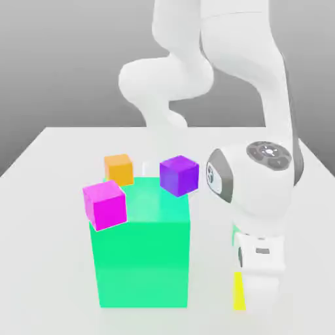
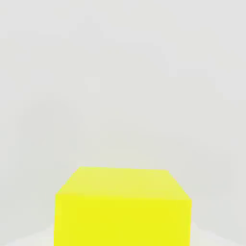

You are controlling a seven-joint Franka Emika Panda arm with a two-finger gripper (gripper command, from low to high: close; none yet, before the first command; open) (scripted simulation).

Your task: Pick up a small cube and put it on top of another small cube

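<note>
We have the gripper (image 1: 260, 306) closed on the small yellow cube (image 1: 239, 291), well apart from the desk's (image 1: 212, 288) far edge, toward the exterior view's right.

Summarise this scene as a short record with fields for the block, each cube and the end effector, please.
large block: green, standing on the table
magenta cube: at the block's top, toward the exterior view's left
orange cube: behind the magenta one, near the block's far edge
purple cube: at the block's top, toward the exterior view's right
yellow cube: apart from the block, partly hidden by the end effector
end effector: lowered at the yellow cube
stacking: not yet done
</note>
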